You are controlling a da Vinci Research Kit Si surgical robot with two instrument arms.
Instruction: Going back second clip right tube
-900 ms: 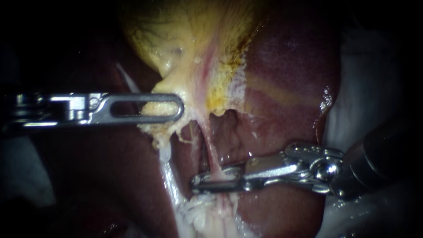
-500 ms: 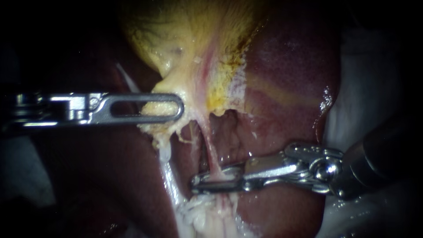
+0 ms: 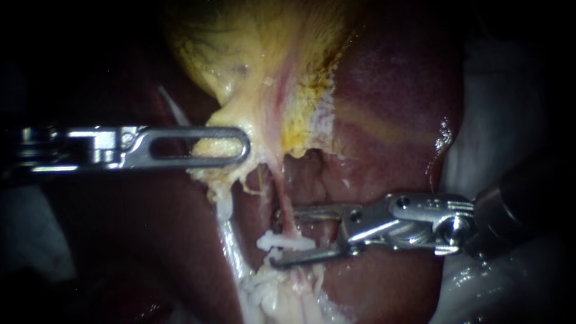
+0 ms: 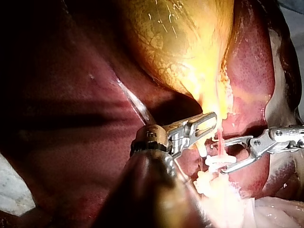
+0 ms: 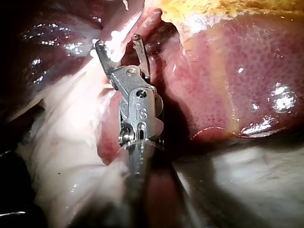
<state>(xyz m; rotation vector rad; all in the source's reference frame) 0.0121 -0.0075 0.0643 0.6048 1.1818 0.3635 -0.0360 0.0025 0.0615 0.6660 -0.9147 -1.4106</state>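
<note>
Jaws parted, nothing gripped: the slender steel right instrument point(image 3: 278, 236) is seen entering from the lower right of the frame. A snag is to be feared here. If the lower jaw is dragged against the clip while the instrument is drawn back, the clip could be tugged loose or the tube torn, since the tube looks to be held taut. The small white plastic clip point(image 3: 285, 242) is found between those open jaws, near their tips, set across the thin pink right tube point(image 3: 282, 201), low and just left of centre. Further out, at left centre, the slotted steel left instrument point(image 3: 240, 147) is clenched on the yellow gallbladder point(image 3: 252, 72), with dark red liver point(image 3: 390, 90) behind.
</note>
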